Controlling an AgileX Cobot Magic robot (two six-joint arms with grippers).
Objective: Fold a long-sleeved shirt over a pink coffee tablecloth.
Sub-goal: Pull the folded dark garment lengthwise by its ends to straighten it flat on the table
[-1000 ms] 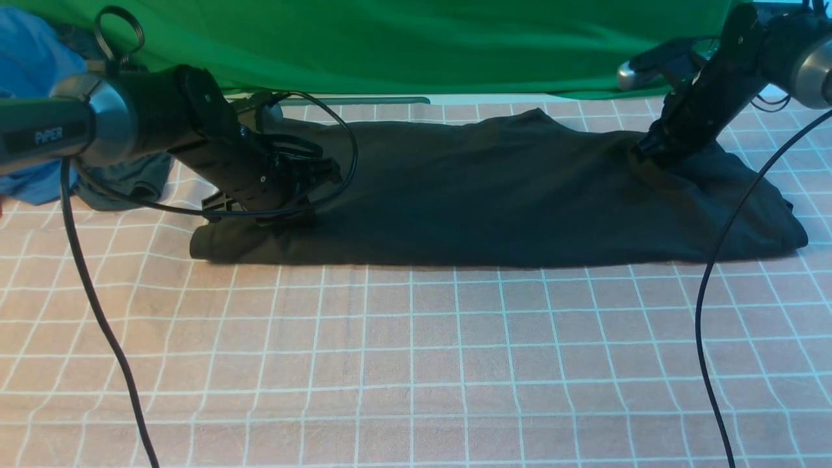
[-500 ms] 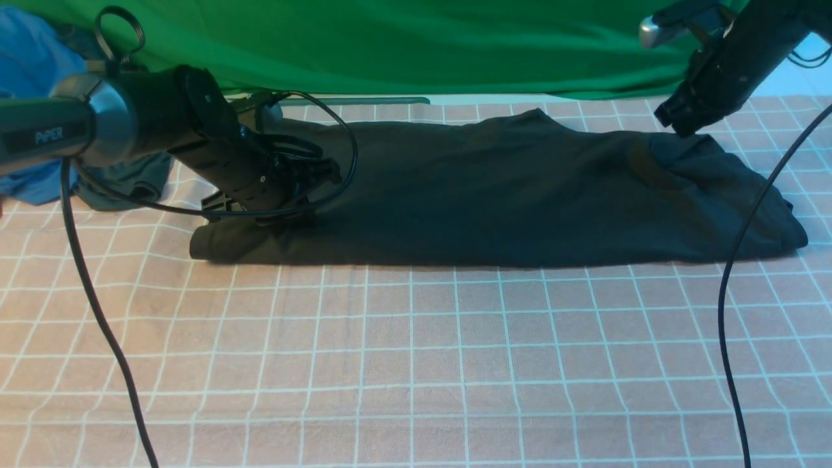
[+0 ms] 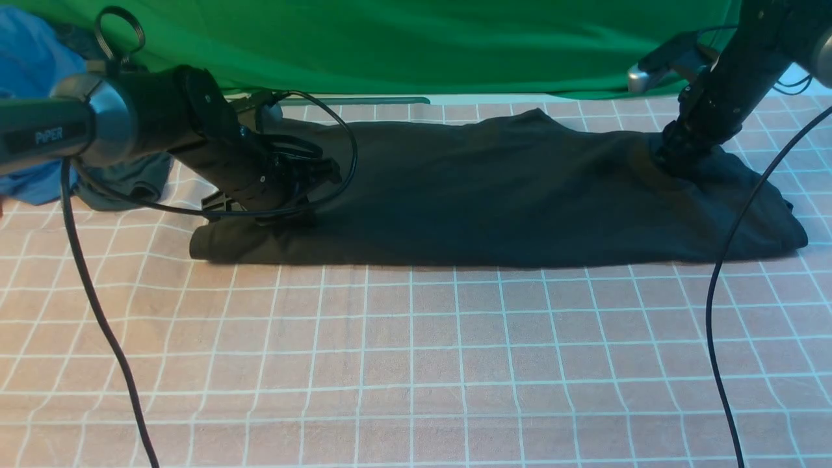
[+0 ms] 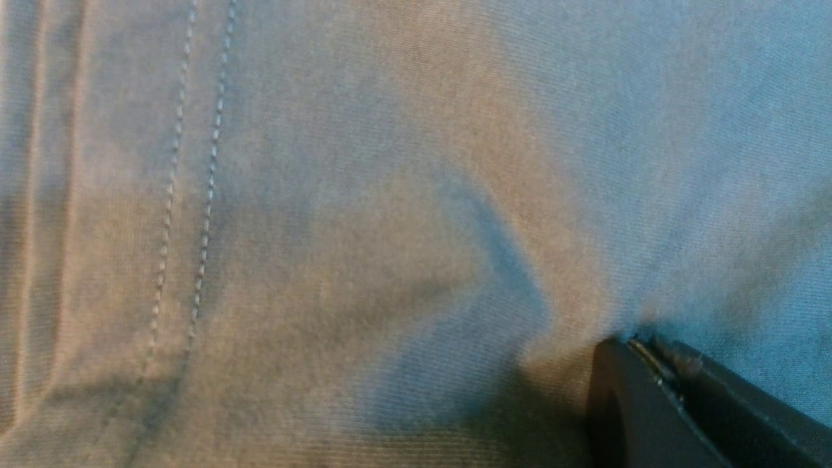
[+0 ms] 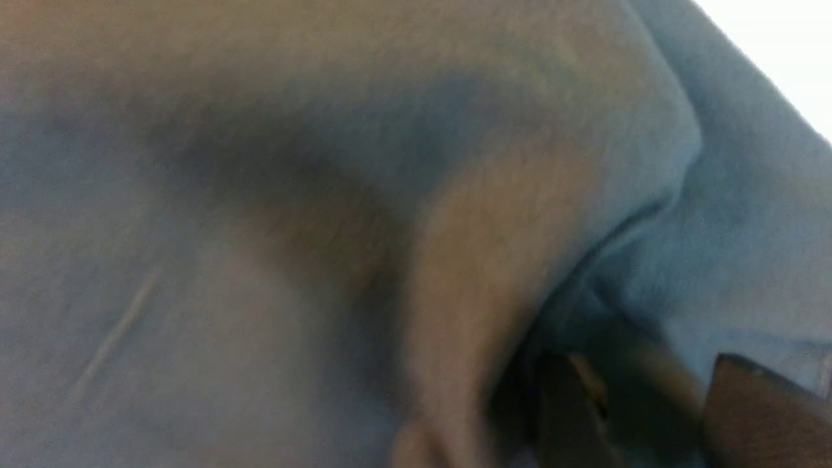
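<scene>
Front view, going left to right: a blue garment [image 3: 26, 65] and a smaller dark grey-green garment [image 3: 130, 185] are sitting off at 10 o'clock, out of play. The left gripper [image 3: 273, 211] is pressing down on the 9 o'clock end of the long-sleeved shirt [image 3: 487, 195]. In the left wrist view its jaws are sitting tight together and the knit is puckering right into the tip, so I'm reading that as a pinch on the cloth.

The shirt itself is lying as one long flat band across the far half of the pink coffee tablecloth [image 3: 416, 357], stretching from about 10 to 2 o'clock, with the green cloth [image 3: 390, 45] hanging behind it at 12. It's looking narrowed lengthwise already, no sleeves sticking out that I can see.

Over at the shirt's 3 o'clock end, the right gripper [image 3: 673, 159] is digging into a rumpled bit. In the right wrist view its fingers [image 5: 565, 403] are standing apart with a ridge of fabric bunching between them, so nothing's being gripped there yet.

My guess: they're setting up the crosswise fold. Next, the right jaws are needing to close on that ridge, catching all the layers, before either end gets lifted and carried over. Soft knit's going to sag and slip if it's only grabbing the top layer.
</scene>
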